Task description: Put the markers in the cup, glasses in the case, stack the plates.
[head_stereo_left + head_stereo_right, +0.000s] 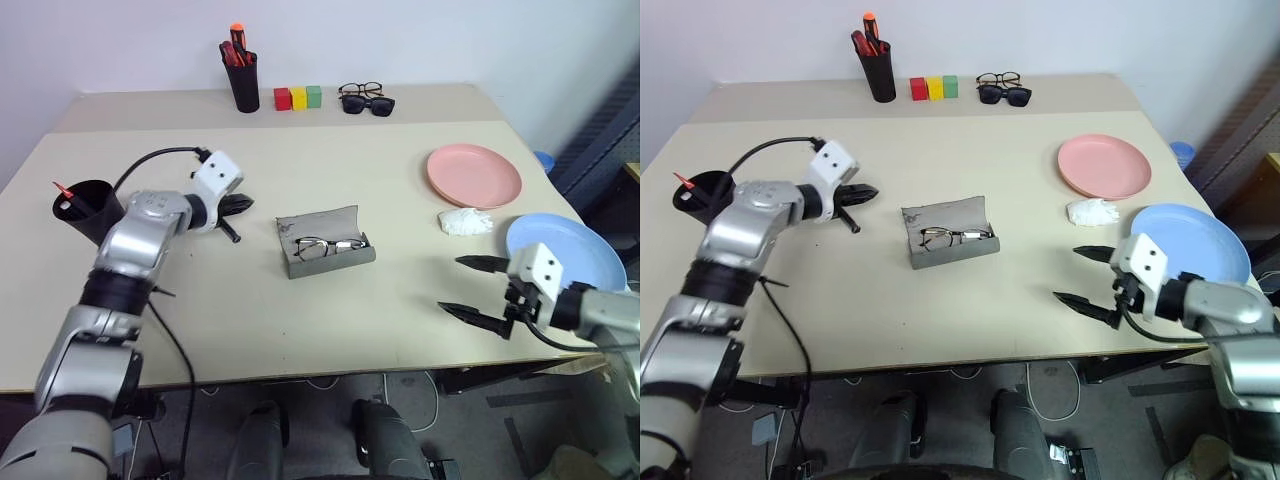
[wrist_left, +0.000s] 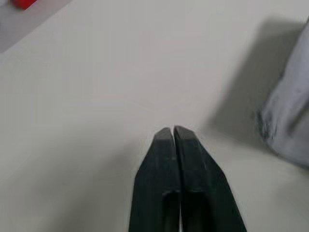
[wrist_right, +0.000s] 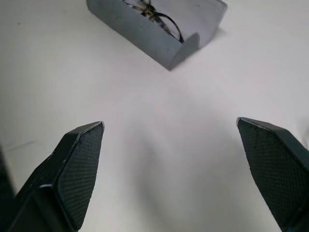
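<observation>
Glasses (image 1: pixel 330 245) lying inside open case (image 1: pixel 325 243) mid-table. My left gripper (image 1: pixel 236 205) pressed together, empty, near lid side. Going to push lid down slowly — not bumping case away. My right gripper (image 1: pixel 472 287) spread wide beside blue plate (image 1: pixel 575 250).

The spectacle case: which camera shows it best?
The left eye view: the whole open grey spectacle case with the wire-frame glasses inside. The right eye view matches. The right wrist view crops it; the left wrist view catches one grey edge.

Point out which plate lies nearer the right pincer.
The light blue plate, right beside the open right pincer. The salmon pink plate lies farther back, beyond the crumpled white tissue.
</observation>
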Robot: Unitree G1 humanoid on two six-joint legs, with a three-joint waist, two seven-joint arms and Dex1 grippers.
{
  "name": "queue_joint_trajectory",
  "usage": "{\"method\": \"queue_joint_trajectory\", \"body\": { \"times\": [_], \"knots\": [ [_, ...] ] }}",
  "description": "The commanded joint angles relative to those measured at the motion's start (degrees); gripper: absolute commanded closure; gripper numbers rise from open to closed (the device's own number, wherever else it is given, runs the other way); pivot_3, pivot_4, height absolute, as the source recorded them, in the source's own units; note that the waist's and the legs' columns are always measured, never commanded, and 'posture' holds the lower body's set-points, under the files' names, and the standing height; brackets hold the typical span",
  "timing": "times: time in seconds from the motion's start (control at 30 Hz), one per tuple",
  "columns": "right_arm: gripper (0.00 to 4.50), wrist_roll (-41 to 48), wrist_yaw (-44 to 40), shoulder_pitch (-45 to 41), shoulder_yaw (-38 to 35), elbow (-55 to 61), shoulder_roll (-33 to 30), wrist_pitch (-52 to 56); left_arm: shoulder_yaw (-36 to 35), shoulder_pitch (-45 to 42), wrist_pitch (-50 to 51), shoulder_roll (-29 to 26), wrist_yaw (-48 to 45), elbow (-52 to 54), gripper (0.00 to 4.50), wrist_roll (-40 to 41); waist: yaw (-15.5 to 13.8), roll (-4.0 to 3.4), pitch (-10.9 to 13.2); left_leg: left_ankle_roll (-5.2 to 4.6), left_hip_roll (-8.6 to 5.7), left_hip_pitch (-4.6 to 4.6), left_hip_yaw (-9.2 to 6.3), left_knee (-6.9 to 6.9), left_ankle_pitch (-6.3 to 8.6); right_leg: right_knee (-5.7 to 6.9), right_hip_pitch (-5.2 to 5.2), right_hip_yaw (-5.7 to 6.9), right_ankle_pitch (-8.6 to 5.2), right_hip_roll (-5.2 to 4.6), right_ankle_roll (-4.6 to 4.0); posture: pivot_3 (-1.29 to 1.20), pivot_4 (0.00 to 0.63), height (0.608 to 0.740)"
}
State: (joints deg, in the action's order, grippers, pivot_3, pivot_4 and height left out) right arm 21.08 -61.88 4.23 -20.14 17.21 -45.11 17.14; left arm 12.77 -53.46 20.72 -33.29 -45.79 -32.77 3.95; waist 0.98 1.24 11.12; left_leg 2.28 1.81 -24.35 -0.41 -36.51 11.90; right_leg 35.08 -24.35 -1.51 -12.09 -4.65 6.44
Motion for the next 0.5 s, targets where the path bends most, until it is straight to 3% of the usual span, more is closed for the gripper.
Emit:
{"method": "queue_joint_trajectory", "body": {
  "times": [0.03,0.13,0.27,0.5],
  "knots": [
    [0.0,1.97,3.39,2.59,-3.57,5.36,0.81,0.46,1.76,-7.53,-9.12,2.5,-2.4,-14.49,4.45,-4.57,-0.21,0.02,0.01,0.0,0.0,-0.02,0.0,-0.02,0.0,0.0,0.0,0.0,0.0,0.0,0.0,0.0,0.15,0.74],
    [0.0,2.7,5.6,3.83,-4.37,7.28,1.36,0.51,2.9,-13.93,-15.54,5.86,-3.06,-27.47,4.45,-7.94,-0.43,0.07,0.03,0.0,0.0,-0.09,0.0,-0.06,0.01,-0.05,0.0,0.0,0.0,-0.01,0.0,0.0,0.15,0.74],
    [0.0,2.85,7.43,4.68,-4.33,8.46,1.5,0.47,3.19,-18.2,-21.45,9.82,-7.95,-37.12,4.45,-10.72,-0.53,0.12,0.05,-0.02,-0.02,-0.18,0.0,-0.07,0.02,-0.13,-0.01,0.01,0.01,-0.03,-0.03,0.0,0.15,0.74],
    [0.0,3.15,9.13,5.31,-4.14,9.24,1.31,0.47,-0.27,-20.72,-16.66,12.46,-32.85,-38.48,4.45,-7.22,-0.45,0.14,0.07,-0.03,-0.01,-0.19,-0.01,-0.07,0.03,-0.14,-0.01,0.01,0.01,-0.03,-0.03,0.0,0.15,0.74]
  ]
}}
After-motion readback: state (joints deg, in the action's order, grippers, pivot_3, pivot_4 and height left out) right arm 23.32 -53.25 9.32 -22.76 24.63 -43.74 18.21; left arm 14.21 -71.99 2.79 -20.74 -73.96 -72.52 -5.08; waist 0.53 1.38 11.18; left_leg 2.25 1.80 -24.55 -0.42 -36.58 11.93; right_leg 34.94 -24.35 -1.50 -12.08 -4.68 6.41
